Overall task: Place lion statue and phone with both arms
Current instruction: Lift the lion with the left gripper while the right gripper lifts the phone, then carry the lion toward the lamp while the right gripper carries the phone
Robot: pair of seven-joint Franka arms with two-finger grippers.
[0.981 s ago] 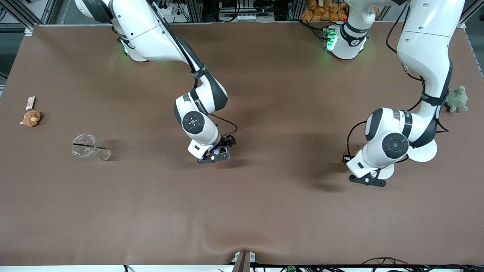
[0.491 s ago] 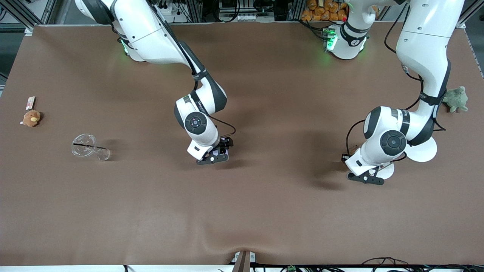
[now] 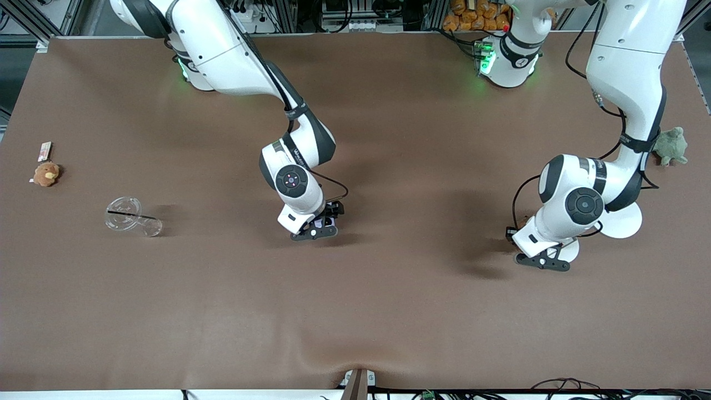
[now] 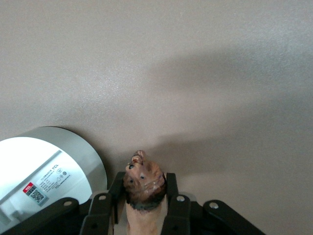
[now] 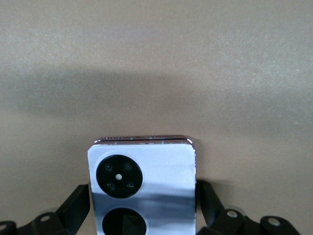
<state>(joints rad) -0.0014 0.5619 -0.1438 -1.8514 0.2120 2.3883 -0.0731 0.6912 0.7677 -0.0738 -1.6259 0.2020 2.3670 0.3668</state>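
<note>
Phone [image 5: 142, 188] between open fingers of right end effector [image 5: 142, 205]; lion statue [image 4: 144, 188] pinched in left end effector [image 4: 144, 208], beside lamp [image 4: 44, 178].

The lion statue [image 4: 144, 186] is a small orange-brown figurine with a darker mane around its face. It sits clamped between the left gripper's [image 4: 145, 205] fingers, face pointing out past the fingertips, over the brown table [image 3: 389, 311] just beside a white round-headed lamp [image 4: 46, 181] toward the left arm's end.

The phone [image 5: 143, 188] is squarish, folded and pale lavender-white, with two black round camera circles on its visible side. It is between the right gripper's [image 5: 142, 208] open fingers, its folded edge pointing outward, above the table's middle area; the front view shows only a sliver of it [image 3: 329, 224].
</note>
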